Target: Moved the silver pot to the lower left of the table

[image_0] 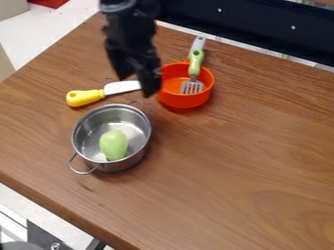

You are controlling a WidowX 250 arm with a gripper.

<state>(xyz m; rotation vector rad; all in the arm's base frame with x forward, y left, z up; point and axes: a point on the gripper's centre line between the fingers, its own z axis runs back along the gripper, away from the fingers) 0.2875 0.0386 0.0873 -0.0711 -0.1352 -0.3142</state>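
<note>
Though the tool [135,85] hangs with its tips apart, the pot [112,121] lies nearer and slightly left. Its far rim [117,104] is closest.

Looks like a lab — robot arm [128,24], table [241,171].

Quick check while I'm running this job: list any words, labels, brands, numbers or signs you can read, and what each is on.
None can be read.
Silver metal pot: no legible text.
Round orange bowl: no legible text.
Yellow-handled knife with white blade: no legible text.
Black robot gripper: too blurred to tell.
</note>
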